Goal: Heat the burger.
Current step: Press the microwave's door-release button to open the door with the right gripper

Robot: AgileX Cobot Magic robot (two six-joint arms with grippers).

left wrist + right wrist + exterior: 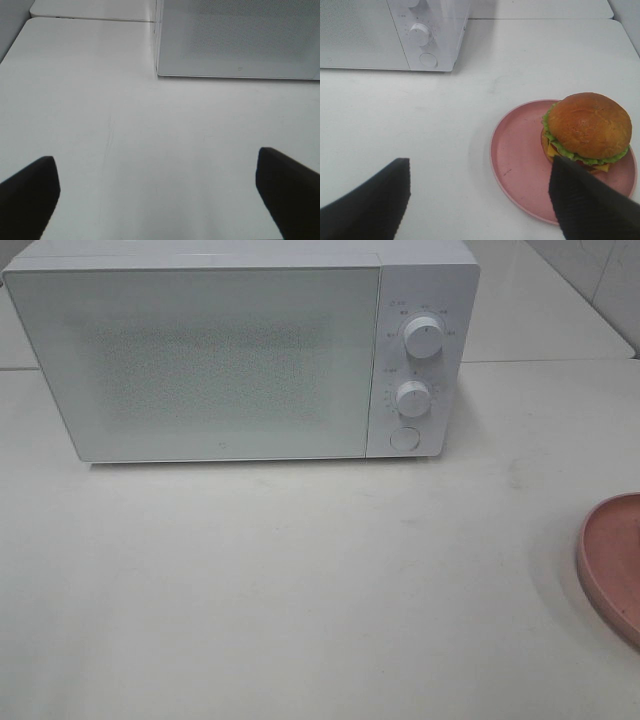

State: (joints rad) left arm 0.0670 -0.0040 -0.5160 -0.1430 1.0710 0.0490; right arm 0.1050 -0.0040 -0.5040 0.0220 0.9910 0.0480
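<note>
Off the knob side of the microwave (200, 360), the burger (587, 127) is sitting on a round pink plate (515, 160) on the tabletop (300, 580). Both the left fingers (27, 195) and the right fingers (370, 200) are being held spread, empty. Slippage is being risked (glossy domed bun, stacked layers) if it is pinched off-centre.

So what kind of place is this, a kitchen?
Probably a kitchen-style counter, maybe a test setup: a boxy white microwave oven with two round dials stands on a plain white tabletop, and a small golden-bun burger sits on a round pink plate nearby.
</note>
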